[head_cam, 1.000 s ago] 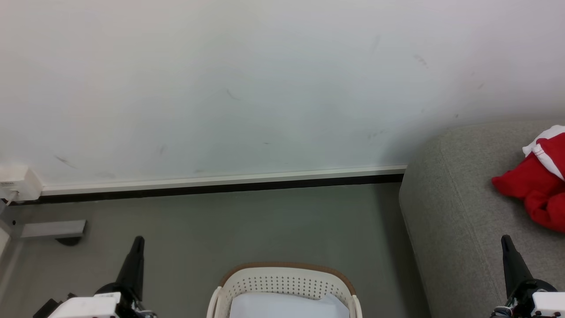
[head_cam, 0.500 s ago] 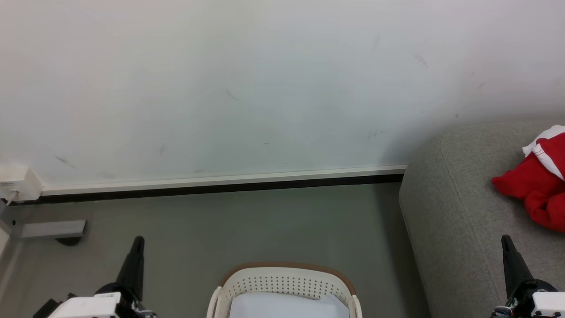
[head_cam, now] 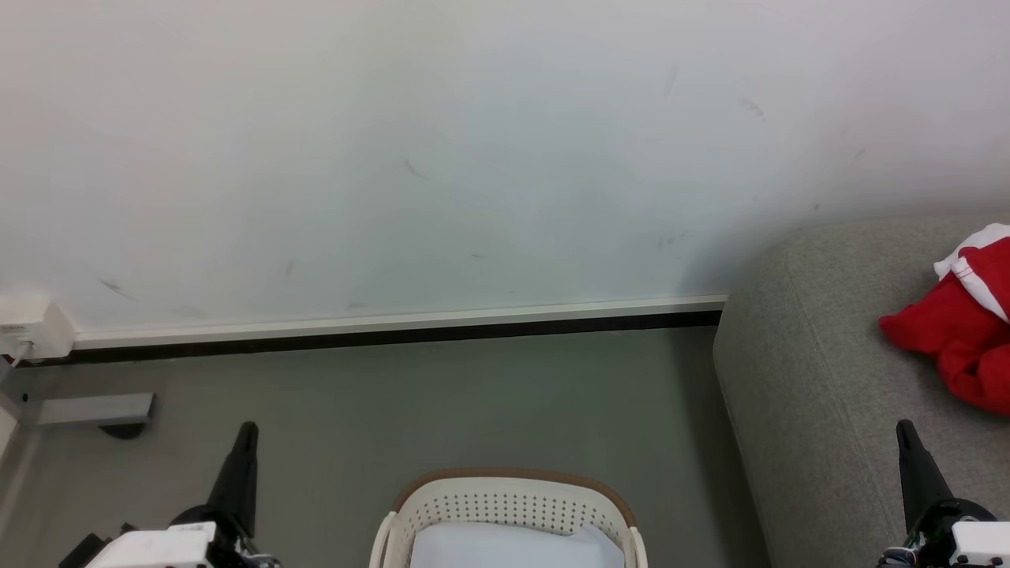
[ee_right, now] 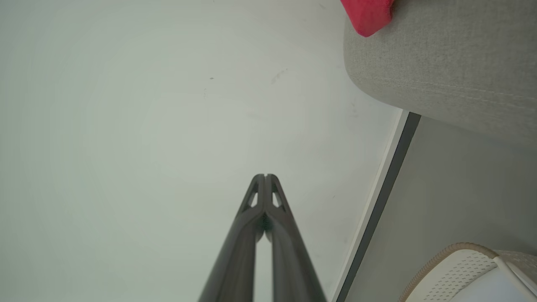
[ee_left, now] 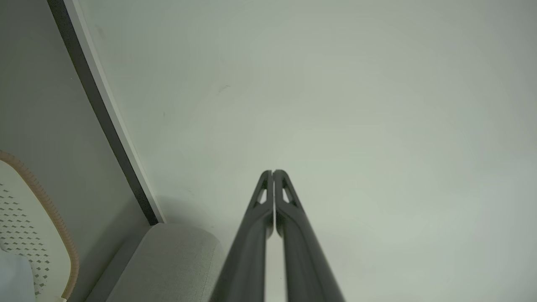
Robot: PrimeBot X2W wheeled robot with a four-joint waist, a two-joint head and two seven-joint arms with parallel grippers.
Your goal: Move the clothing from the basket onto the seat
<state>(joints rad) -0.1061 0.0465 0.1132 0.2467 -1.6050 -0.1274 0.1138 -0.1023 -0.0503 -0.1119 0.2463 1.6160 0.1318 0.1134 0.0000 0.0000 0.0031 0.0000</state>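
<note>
Hanging closed and empty, left gripper and right gripper could grab the white cloth in the basket, mistaking it for clothing.

No text, label or number is legible. The clothing on the seat shows just red fabric with white trim.

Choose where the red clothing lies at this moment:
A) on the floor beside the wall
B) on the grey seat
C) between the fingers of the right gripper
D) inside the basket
B: the red clothing lies bunched on the grey seat. The basket shows a white cloth, and the right gripper is shut on nothing.
</note>
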